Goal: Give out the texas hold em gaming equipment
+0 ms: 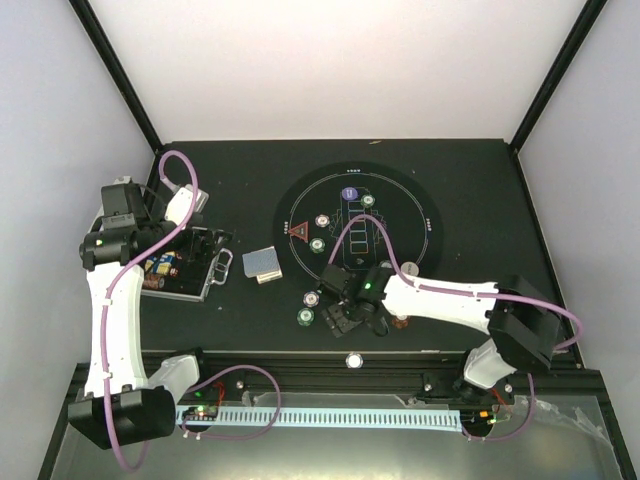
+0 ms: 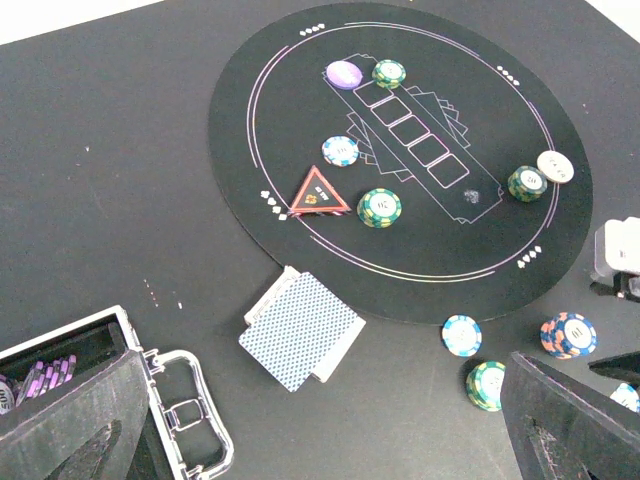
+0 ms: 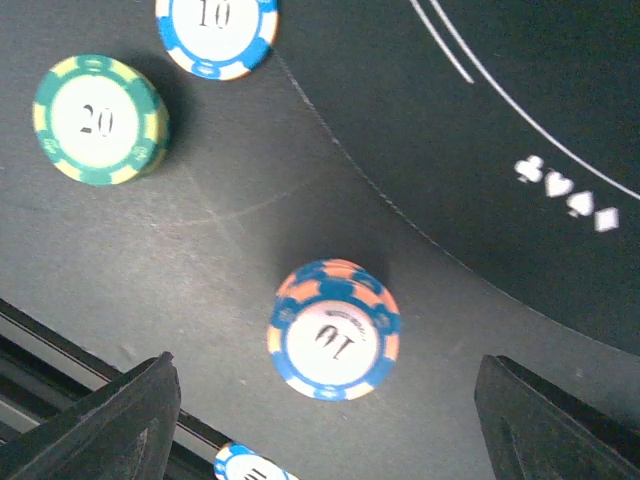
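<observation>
Black worktop (image 1: 480,180) carries the round mat (image 2: 290,110). Left gripper (image 2: 320,440), near the silver case (image 2: 190,420): jaws wide, empty. Right gripper (image 3: 322,385): jaws wide either side of an orange-and-blue chip stack (image 3: 333,328) just off the mat. Uneven closing may topple it.

Bright, even overhead light on the black table (image 1: 470,200) — shadows soft and short. In the right wrist view a chip stack (image 3: 333,330) throws a faint smudge up-left, while the right gripper's fingers (image 3: 100,425) blur — too close for focus.
</observation>
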